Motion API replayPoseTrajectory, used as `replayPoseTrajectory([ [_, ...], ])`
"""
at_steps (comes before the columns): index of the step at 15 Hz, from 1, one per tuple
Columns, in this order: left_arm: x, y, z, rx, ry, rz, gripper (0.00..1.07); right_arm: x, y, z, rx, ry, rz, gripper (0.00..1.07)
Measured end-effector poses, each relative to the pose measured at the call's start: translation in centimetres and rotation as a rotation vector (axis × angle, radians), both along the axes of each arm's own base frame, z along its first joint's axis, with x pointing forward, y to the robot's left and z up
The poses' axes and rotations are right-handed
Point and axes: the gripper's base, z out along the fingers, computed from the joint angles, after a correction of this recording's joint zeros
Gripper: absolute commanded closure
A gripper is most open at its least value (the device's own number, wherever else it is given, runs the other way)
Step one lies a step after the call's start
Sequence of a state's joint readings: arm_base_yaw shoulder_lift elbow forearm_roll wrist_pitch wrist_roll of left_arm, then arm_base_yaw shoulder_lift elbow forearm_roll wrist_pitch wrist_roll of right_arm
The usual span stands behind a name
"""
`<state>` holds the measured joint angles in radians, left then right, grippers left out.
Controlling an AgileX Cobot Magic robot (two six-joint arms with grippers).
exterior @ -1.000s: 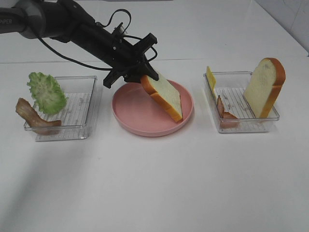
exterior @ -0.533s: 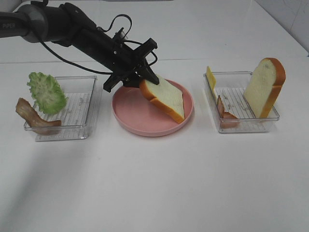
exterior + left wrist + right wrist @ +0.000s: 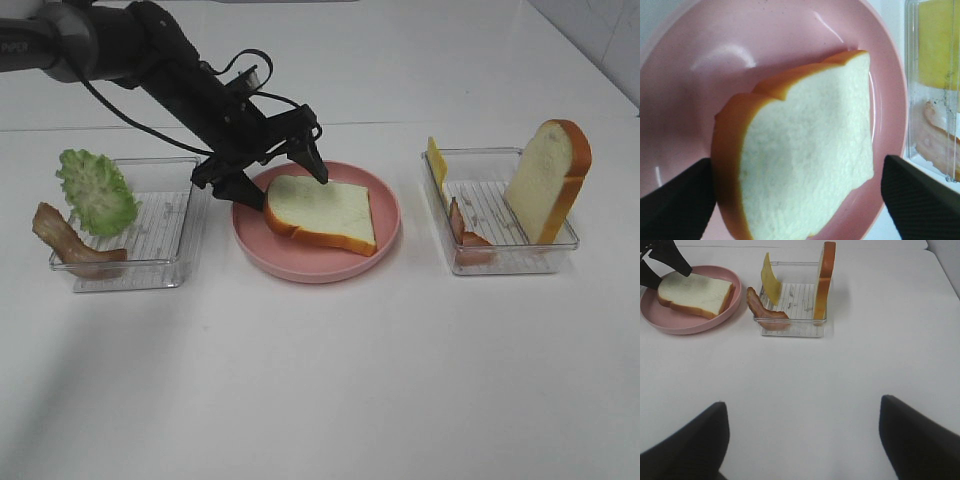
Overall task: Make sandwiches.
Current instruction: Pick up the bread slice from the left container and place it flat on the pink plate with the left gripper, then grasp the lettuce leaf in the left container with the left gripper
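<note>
Done: 1 bread slice (image 3: pixel 322 212) lies flat on the pink plate (image 3: pixel 300 264), white face up, crust all round. I take it for the sandwich's base layer.
Left to do: every filling is off the plate, so by my reading about 1 of 6 layers is placed.
Fillings on the plate's left-arm side: frilly lettuce (image 3: pixel 96 190) and a brown bacon strip (image 3: pixel 70 240) lean on the rim of a clear tray (image 3: pixel 160 270) just beside the plate.
Fillings on the plate's right-arm side: a yellow cheese square (image 3: pixel 437 162) and a pink ham slice (image 3: pixel 465 235) rest in a 2nd clear tray (image 3: pixel 510 262). The 2nd bread slice (image 3: pixel 548 180) stands upright in it, likely the lid.
Left arm: it reaches in over the plate's far rim from the lettuce side, forearm slanting down toward the slice.
Left end effector (image 3: pixel 278 180): released, jaws spread wide and straddling the slice's crust end on the plate. The wrist view shows the slice lying free between the 2 fingers. Whether a fingertip brushes the crust, I cannot tell.
Right arm: out of the high view, off toward the plate's near side.
Right end effector (image 3: pixel 802 440): released and empty, both fingers wide apart over bare counter (image 3: pixel 805 365), well apart from the plate.
Next, as I judge it: a filling goes onto the slice on the plate.
</note>
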<state>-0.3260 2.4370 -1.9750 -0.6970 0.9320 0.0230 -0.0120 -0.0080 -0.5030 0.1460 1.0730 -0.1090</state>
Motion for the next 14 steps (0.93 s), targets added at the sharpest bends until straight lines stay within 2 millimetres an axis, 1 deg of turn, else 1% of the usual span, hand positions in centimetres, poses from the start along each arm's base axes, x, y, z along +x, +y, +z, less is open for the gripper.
replayPoseTrajectory([
  [2,-0.1,0.4,1.3,0.052,-0.047,-0.027,0.22,0.0,0.0,0.0,0.0,0.0,0.0,0.29],
  [4,-0.2,0.9,3.3,0.105,-0.102,-0.061,0.22,0.0,0.0,0.0,0.0,0.0,0.0,0.29],
  [6,-0.2,1.4,6.0,0.164,-0.17,-0.099,0.22,0.0,0.0,0.0,0.0,0.0,0.0,0.29],
  [7,-0.3,1.7,7.8,0.199,-0.203,-0.114,0.22,0.0,0.0,0.0,0.0,0.0,0.0,0.29],
  [9,-0.8,2.5,11.0,0.264,-0.229,-0.113,0.22,0.0,0.0,0.0,0.0,0.0,0.0,0.29],
  [10,-1.1,3.0,12.2,0.301,-0.232,-0.103,0.22,0.0,0.0,0.0,0.0,0.0,0.0,0.29],
  [12,-1.7,4.0,14.0,0.385,-0.236,-0.07,0.22,0.0,0.0,0.0,0.0,0.0,0.0,0.29],
  [13,-1.9,4.6,14.4,0.415,-0.224,-0.047,0.22,0.0,0.0,0.0,0.0,0.0,0.0,0.29],
  [14,-1.7,5.9,14.7,0.442,-0.222,-0.008,0.22,0.0,0.0,0.0,0.0,0.0,0.0,0.29],
])
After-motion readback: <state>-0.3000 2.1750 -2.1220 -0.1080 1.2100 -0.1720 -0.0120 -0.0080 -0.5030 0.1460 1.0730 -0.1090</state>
